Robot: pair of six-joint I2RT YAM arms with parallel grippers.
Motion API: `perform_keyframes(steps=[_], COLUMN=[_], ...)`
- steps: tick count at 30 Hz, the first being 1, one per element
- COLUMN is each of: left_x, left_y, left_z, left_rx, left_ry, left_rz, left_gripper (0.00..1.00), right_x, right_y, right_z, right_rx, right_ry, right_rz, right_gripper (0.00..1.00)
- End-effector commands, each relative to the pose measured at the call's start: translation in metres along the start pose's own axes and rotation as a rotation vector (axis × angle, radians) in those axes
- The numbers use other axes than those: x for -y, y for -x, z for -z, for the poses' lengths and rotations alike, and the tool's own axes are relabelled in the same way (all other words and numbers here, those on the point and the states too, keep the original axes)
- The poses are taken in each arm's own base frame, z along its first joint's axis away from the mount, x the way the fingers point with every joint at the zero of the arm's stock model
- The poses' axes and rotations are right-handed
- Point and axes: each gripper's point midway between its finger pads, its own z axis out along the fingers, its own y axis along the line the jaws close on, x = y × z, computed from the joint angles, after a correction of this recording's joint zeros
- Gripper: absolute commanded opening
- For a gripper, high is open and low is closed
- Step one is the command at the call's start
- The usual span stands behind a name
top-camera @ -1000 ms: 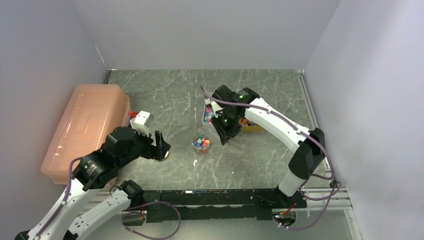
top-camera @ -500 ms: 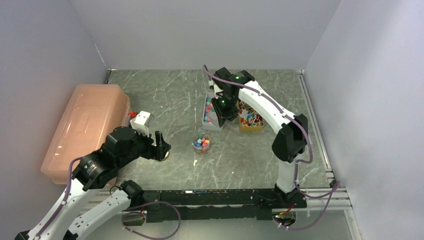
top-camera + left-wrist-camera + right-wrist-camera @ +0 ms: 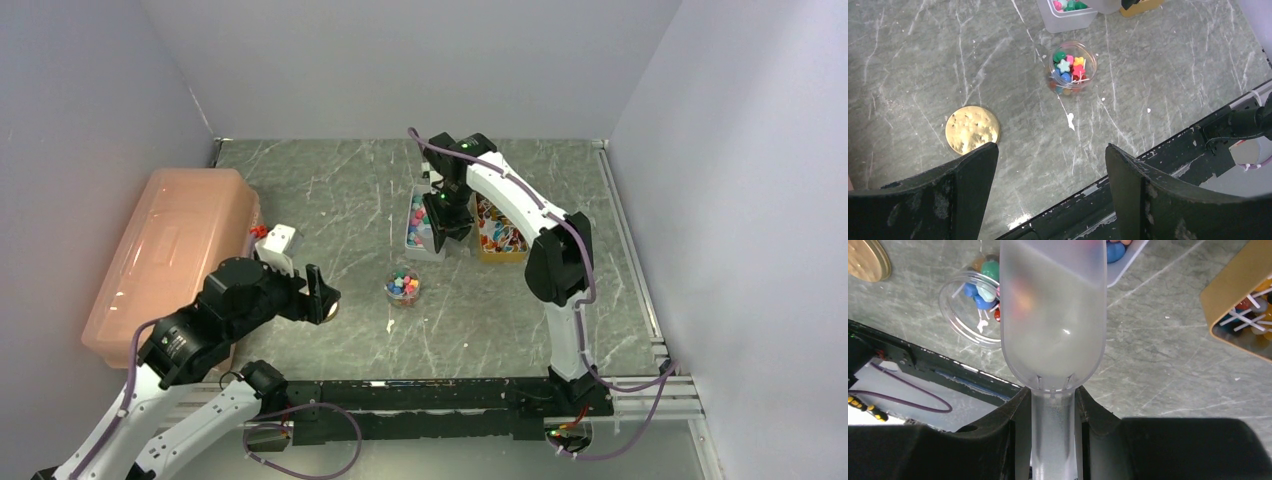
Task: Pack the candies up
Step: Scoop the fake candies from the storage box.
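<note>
My right claw [image 3: 1053, 427], clamped on the handle of a frosted scoop [image 3: 1053, 330], points its bowl at the tray [image 3: 1129, 262] of candies [image 3: 1115, 251] at top of frame; I judge this the scooping step, next needing a dip, then a level carry to the jar [image 3: 948, 305] at upper left.

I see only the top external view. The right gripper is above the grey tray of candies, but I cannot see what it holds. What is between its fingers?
Observer: The right gripper is shut on the handle of a frosted translucent plastic scoop.
Operator: Does the left gripper hold anything?
Observer: No. The left gripper is open, with nothing between its fingers.
Operator: What is the small thing beside it?
Observer: A round gold lid, lying flat on the table, apart from the small clear jar that holds mixed candies.
</note>
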Motion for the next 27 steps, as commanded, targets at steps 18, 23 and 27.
perform_keyframes(steps=[18,23,27], left_x=[0.009,0.010,0.011], left_y=[0.013,0.014,0.014], left_z=[0.012,0.012,0.012], left_rx=[0.079,0.081,0.080], left_ry=[-0.058,-0.063,-0.065], left_rz=[-0.007,-0.007,-0.009], left_gripper=[0.85,0.85,0.85], right_x=[-0.009,-0.003,-0.003], right_y=[0.018,0.016,0.022], right_z=[-0.001,-0.003,-0.004], right_rx=[-0.027,-0.030,-0.028], right_ry=[0.053,0.048,0.047], right_rz=[-0.102,-0.116,-0.118], right_gripper=[0.00,0.00,0.00])
